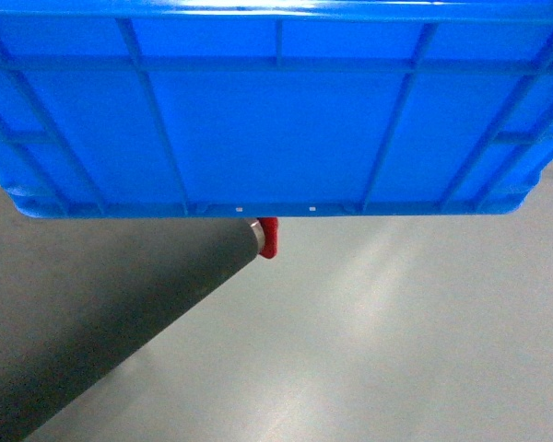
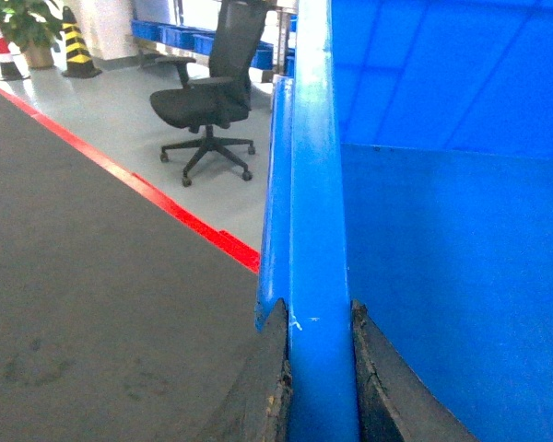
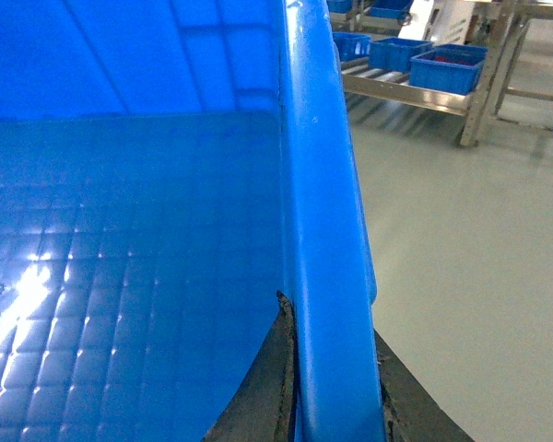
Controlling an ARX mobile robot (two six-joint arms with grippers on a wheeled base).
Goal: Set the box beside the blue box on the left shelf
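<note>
The box [image 1: 276, 110] is a large bright-blue ribbed crate held off the floor, filling the top of the head view. My left gripper [image 2: 319, 318] is shut on its left rim [image 2: 313, 184], one finger outside and one inside the wall. My right gripper [image 3: 330, 327] is shut on the opposite rim [image 3: 318, 184] in the same way. The crate's inside [image 3: 120, 258] holds nothing. A silvery steel rack [image 3: 401, 92] carrying small blue boxes [image 3: 447, 66] stands far off in the right wrist view. I cannot tell whether it is the left shelf.
A black office chair [image 2: 207, 101] stands on the light floor beyond a red floor line [image 2: 166, 198]. Dark matting [image 2: 92, 304] lies left of the line. A striped cone [image 2: 74, 41] and a plant [image 2: 23, 23] stand far back. More blue bins [image 2: 180, 37] sit behind the chair.
</note>
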